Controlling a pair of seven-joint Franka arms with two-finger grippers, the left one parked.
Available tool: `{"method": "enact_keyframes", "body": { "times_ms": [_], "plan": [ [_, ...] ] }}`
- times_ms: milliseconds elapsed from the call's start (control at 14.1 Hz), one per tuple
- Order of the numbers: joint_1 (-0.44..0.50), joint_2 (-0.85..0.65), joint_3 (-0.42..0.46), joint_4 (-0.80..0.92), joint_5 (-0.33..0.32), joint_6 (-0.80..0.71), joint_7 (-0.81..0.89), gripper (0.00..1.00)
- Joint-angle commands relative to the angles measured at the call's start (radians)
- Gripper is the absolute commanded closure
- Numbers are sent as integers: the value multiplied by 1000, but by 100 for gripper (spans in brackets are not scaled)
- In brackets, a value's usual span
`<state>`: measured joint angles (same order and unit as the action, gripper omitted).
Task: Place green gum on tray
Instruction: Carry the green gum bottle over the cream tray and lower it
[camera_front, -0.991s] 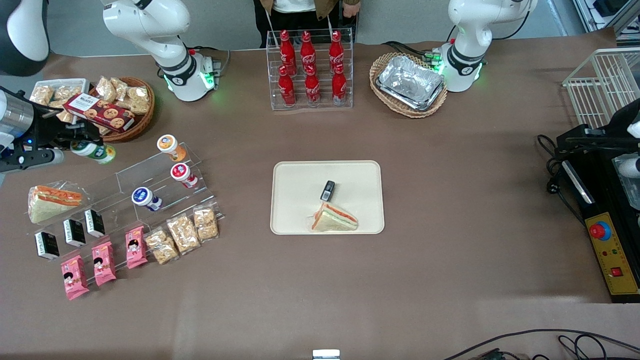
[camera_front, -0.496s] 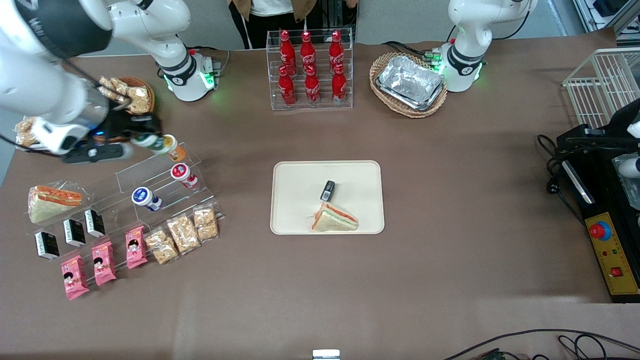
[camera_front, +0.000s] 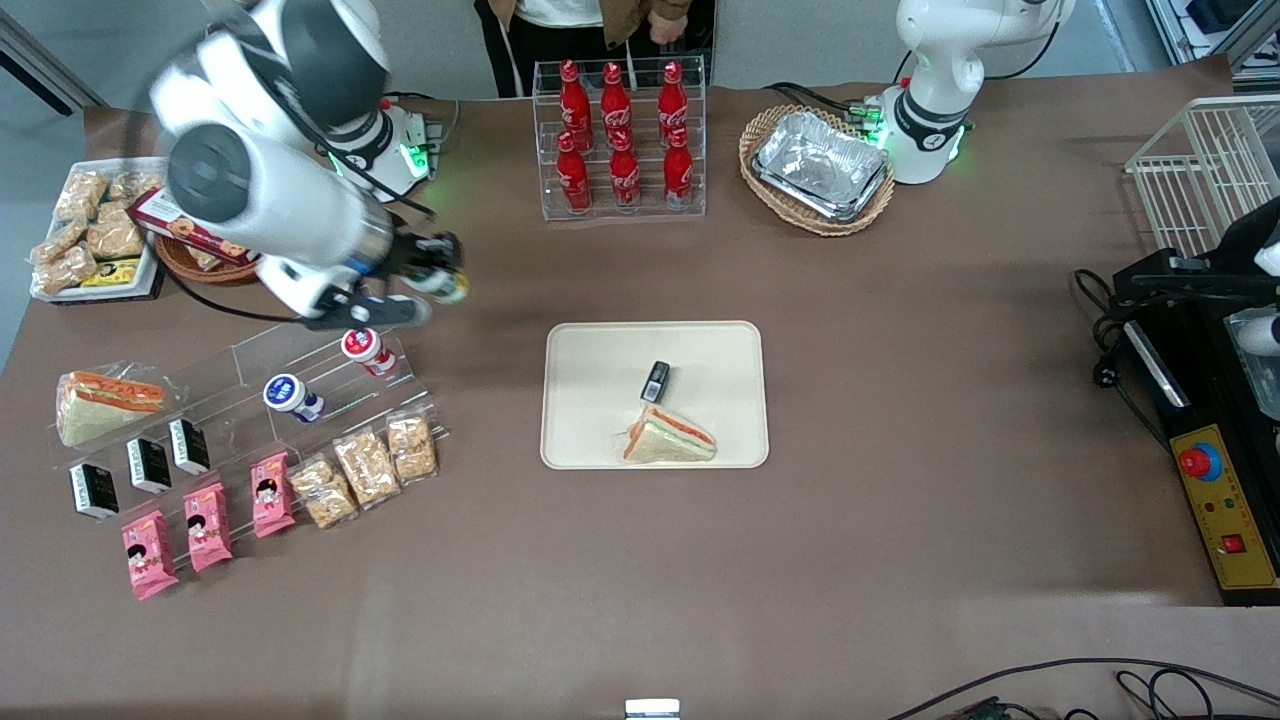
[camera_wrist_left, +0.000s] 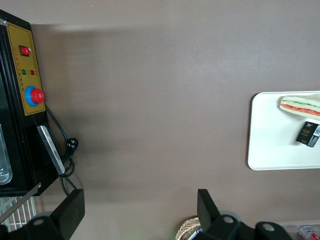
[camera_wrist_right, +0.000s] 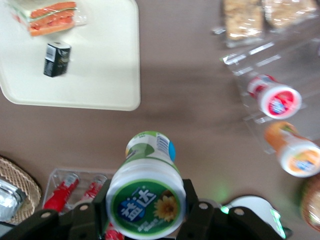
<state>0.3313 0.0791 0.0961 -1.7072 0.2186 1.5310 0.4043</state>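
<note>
Hand (camera_front: 437, 278) clamped on green gum (camera_wrist_right: 146, 200), carried above the worktop (camera_front: 640, 560) between the acrylic riser (camera_front: 300, 370) and tray (camera_front: 590, 345), not over tray yet

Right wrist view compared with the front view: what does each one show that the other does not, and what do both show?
Only the right wrist view shows the orange-labelled bottle and the printed lid of the green gum.

Only the front view shows the blue-labelled bottle, the pink packets and the wire basket.

Both show the gripper shut on the green gum above bare table, not yet over the tray, which carries a sandwich and a small black box.
</note>
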Motion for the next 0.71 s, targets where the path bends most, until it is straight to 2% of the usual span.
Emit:
{"method": "enact_keyframes", "body": {
  "times_ms": [0,142,283,637],
  "plan": [
    [89,99,-7,-29,33,156,77,73],
    [172,151,-9,-74,31,296,158,73],
    [196,192,-9,-106,30,377,180,73],
    [233,224,-9,-311,25,684,180,73]
  ]
}}
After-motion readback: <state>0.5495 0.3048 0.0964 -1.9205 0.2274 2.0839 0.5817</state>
